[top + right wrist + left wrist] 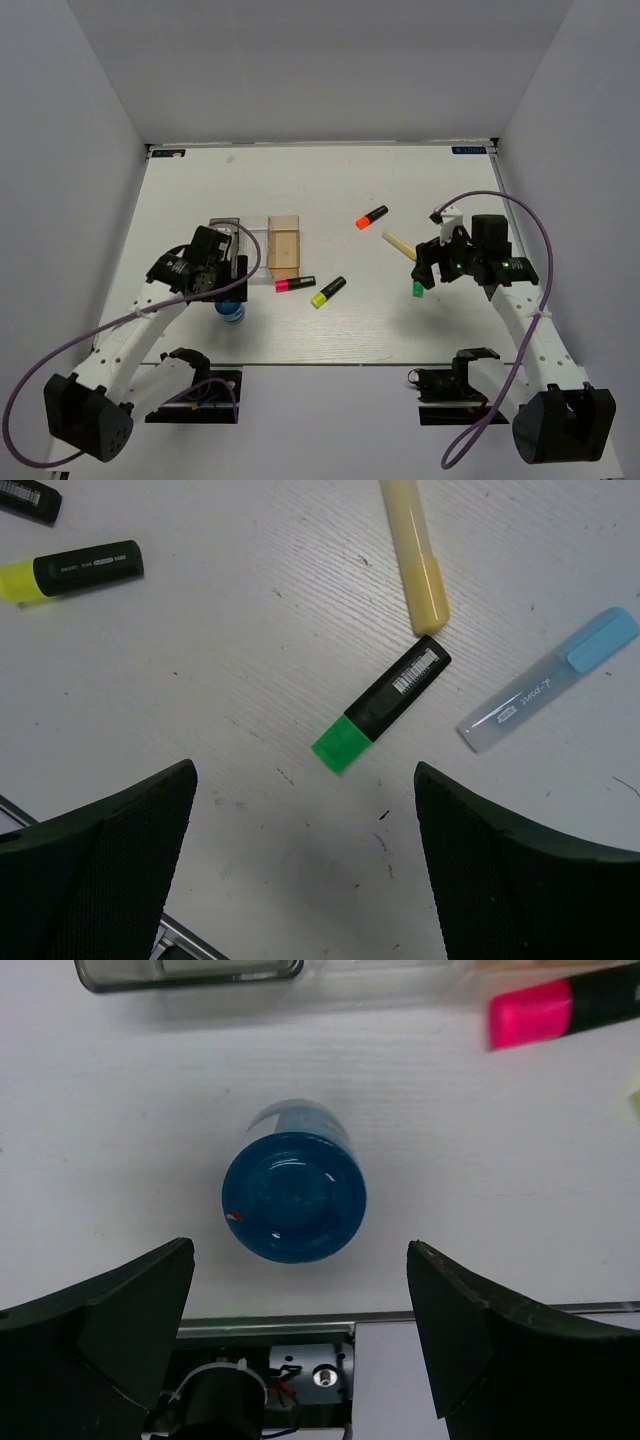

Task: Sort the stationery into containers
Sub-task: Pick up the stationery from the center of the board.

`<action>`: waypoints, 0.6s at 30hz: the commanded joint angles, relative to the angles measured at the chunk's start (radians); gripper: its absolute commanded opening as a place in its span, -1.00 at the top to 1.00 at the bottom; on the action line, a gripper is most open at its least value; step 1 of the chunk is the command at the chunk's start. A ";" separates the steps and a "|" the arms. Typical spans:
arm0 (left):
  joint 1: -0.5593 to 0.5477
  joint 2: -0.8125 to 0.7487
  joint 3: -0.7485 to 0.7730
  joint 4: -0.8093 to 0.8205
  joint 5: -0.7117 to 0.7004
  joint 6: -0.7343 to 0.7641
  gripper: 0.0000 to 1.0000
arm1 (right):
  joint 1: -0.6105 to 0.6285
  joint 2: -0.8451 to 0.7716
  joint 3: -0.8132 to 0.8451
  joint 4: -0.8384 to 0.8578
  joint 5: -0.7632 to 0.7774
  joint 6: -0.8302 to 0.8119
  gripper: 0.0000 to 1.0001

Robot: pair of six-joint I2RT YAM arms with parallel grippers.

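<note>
Left tool (300,1260) hangs spread above the blue jar (294,1196) by the table's (400,335) near edge, just short of the bins (285,222), while the right tool (305,770), also spread, hovers over the green highlighter (380,710) toward the right edge, so each seems poised to pick and next needs lowering and closing.

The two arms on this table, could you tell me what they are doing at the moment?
They are sorting stationery into the row of bins, and neither holds anything. The left gripper hangs open above the blue jar, which stands on the table near the bins. The right gripper hangs open over the green-capped highlighter, beside the pale yellow stick. The pink-capped highlighter, yellow-capped highlighter and orange-capped highlighter lie loose on the table.
</note>
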 commanded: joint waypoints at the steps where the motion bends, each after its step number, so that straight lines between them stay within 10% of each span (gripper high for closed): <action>1: -0.013 0.040 -0.035 -0.022 -0.058 0.012 -0.94 | 0.010 -0.006 0.041 -0.016 -0.015 -0.005 -0.81; 18: -0.033 0.174 -0.161 0.195 -0.046 -0.040 -0.73 | 0.042 -0.025 0.040 -0.023 -0.021 -0.013 -0.81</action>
